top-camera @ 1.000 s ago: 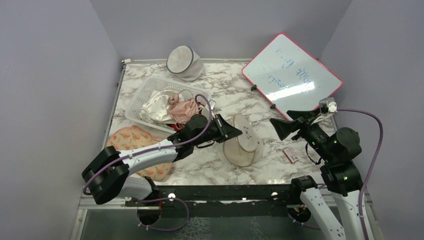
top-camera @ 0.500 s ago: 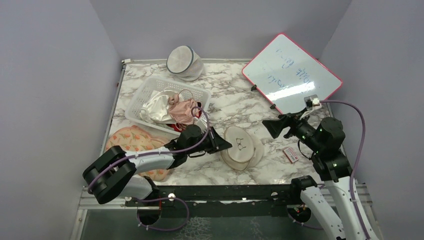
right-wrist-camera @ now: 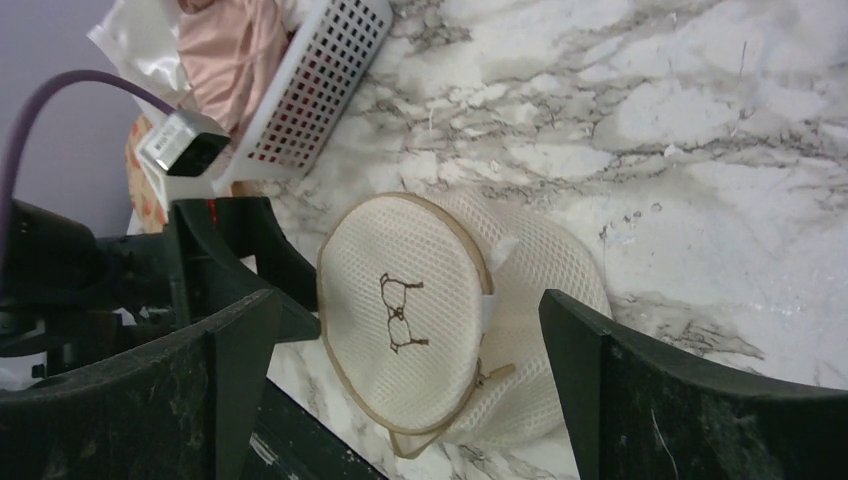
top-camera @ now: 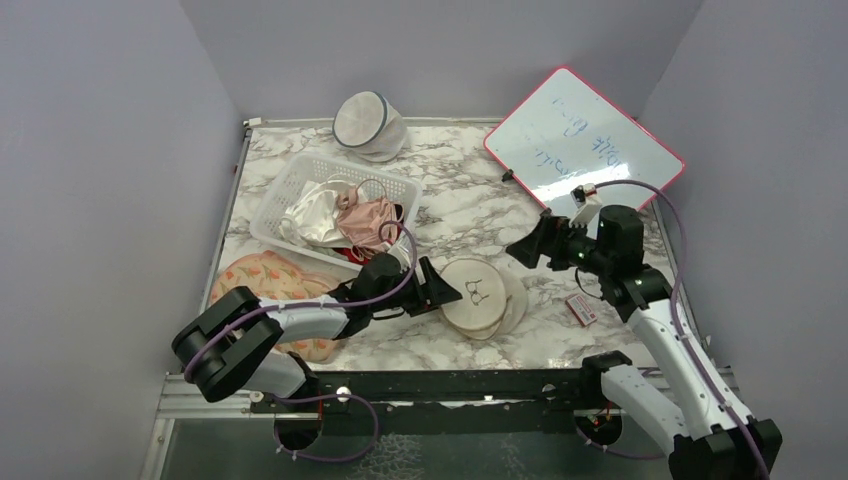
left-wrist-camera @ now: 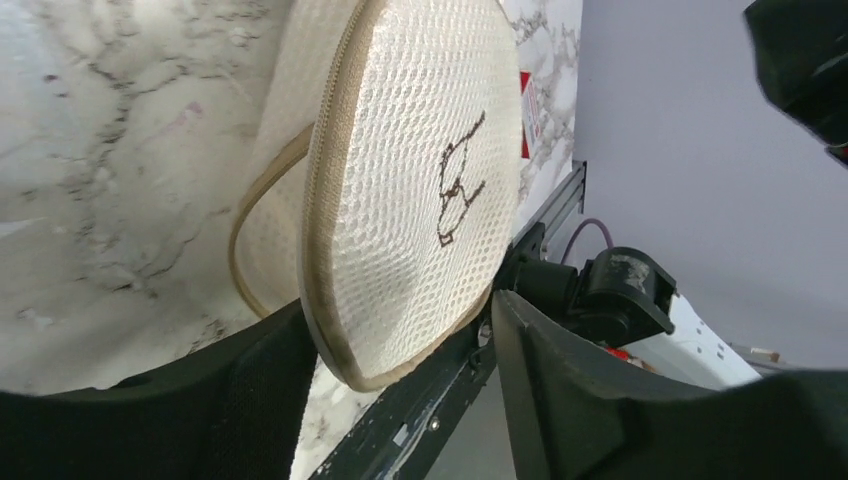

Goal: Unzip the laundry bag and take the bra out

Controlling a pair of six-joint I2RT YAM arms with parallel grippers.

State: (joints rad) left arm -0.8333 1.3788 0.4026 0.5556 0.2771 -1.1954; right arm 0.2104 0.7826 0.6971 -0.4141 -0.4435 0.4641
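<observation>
The cream laundry bag [top-camera: 487, 298] lies on the marble table, its flat face with the black bra drawing [right-wrist-camera: 400, 312] tilted up. A gap shows along its beige zipped rim [left-wrist-camera: 322, 200]. My left gripper [top-camera: 441, 293] is open at the bag's left edge, and the rim sits loose between its fingers [left-wrist-camera: 255, 395]. Just right of and above the bag, my right gripper [top-camera: 524, 250] is open and holds nothing; in its wrist view its fingers [right-wrist-camera: 235, 345] frame the bag. The dusty-pink bra [top-camera: 366, 221] lies in the white basket [top-camera: 299, 181].
A white cloth [top-camera: 318, 218] and a bit of red cloth lie in the basket beside the bra. A white mesh bag with a grey-blue rim [top-camera: 368, 125] stands at the back. A red-framed whiteboard [top-camera: 585, 150] lies back right, a small red card [top-camera: 581, 308] front right, and a peach patterned cloth [top-camera: 268, 285] front left.
The left gripper lowered the raised bag onto the table and opened, letting go of its rim. The right gripper swung left toward the bag.
</observation>
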